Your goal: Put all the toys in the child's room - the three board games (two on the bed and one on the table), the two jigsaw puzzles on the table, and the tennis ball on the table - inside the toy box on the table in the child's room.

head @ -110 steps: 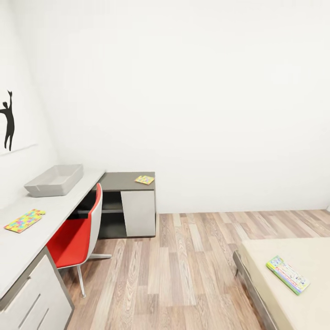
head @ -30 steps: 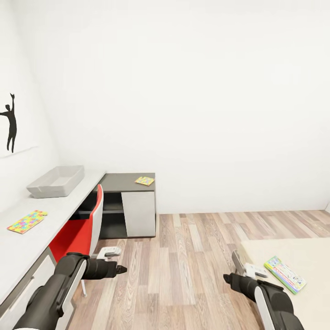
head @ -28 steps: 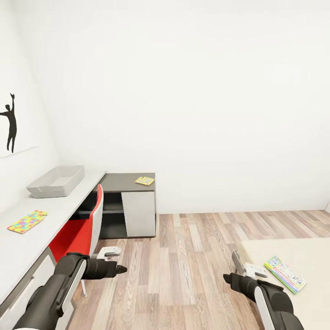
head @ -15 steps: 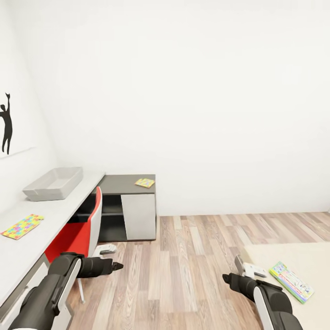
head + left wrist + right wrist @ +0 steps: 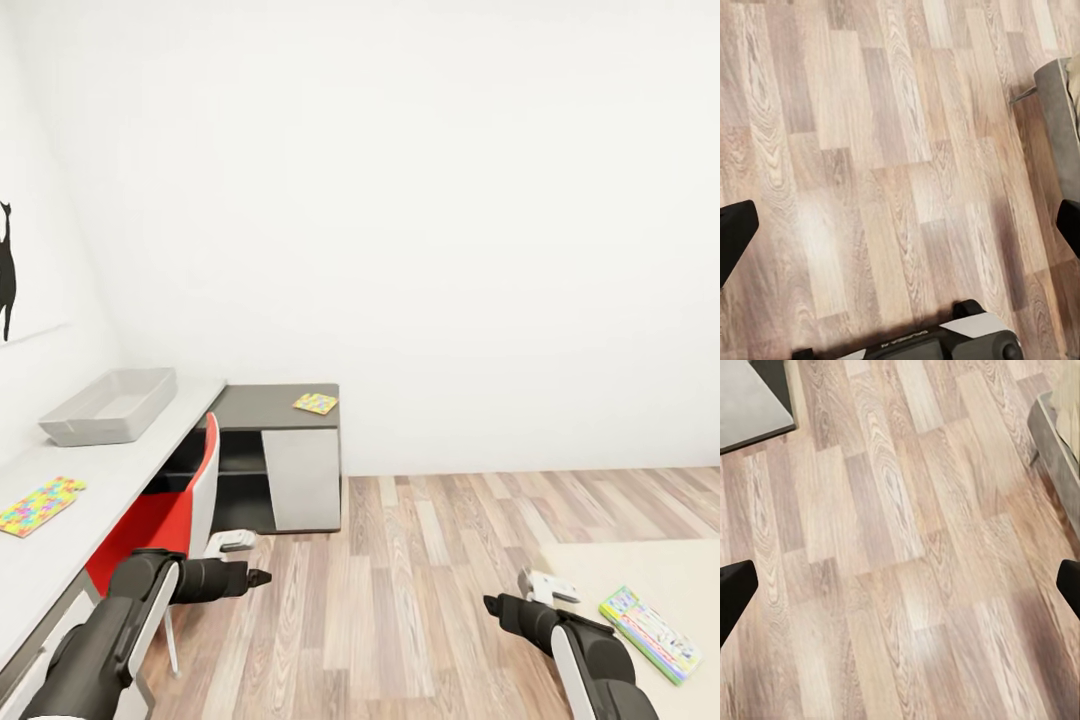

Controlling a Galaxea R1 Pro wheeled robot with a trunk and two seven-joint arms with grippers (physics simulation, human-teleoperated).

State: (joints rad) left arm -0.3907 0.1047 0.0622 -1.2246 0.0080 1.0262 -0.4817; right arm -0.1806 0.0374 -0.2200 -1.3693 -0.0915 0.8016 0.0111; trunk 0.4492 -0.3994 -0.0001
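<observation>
Head view: toy box (image 5: 108,405) sits at 9 o'clock on the white table (image 5: 95,480), one jigsaw puzzle (image 5: 38,505) nearer, a board game (image 5: 651,633) on the bed (image 5: 600,570) at 4. Left wrist: left claw (image 5: 900,232) spread wide over floor (image 5: 870,150). Right wrist: right claw (image 5: 900,585) wide too, empty.

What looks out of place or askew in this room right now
Nothing is spilled or damaged. Toys lie scattered: a colourful jigsaw puzzle on the white desk, a second jigsaw puzzle on the dark grey unit, and a green-edged board game on the beige bed, all outside the light grey toy box.
</observation>
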